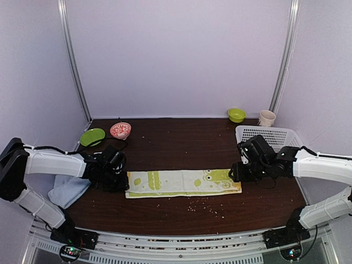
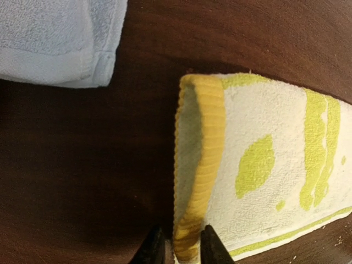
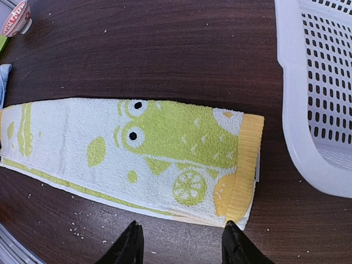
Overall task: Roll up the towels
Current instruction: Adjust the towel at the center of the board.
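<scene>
The lime-green and cream towel lies flat and stretched left to right across the middle of the table. Its left yellow edge is curled up off the wood. My left gripper is closing on the near corner of that edge, one finger on each side. My right gripper stands open just off the near edge of the towel's right end, with only bare table between its fingers. The pale blue towel lies bunched at the table's left edge, beside my left arm, and is not held.
A white slotted basket stands at the right, close behind my right arm. A green bowl and a cup are at the back right. A green plate and a red patterned bowl sit back left. Crumbs dot the front.
</scene>
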{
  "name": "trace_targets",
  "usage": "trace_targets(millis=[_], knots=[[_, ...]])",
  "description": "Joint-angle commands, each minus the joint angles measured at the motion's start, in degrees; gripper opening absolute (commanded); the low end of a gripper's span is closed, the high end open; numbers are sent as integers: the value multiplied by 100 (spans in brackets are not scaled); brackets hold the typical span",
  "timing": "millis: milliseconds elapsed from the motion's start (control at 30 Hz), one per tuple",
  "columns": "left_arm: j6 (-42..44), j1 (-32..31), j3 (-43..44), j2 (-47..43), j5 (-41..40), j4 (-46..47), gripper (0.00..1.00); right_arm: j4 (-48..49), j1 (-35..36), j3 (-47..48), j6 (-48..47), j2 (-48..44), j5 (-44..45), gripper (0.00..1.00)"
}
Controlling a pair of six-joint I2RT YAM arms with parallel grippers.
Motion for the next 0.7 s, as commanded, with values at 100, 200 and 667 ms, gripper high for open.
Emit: trace_targets(millis=[100, 200, 667], knots=[[63, -6, 149, -2, 21, 208, 8, -147, 26, -131, 200, -108, 343, 48], [68, -6, 141, -98, 15, 165, 0, -188, 17, -159, 333, -114, 529, 48], [87, -15, -111, -524, 140, 150, 0, 432, -150, -769, 915, 275, 274, 43]])
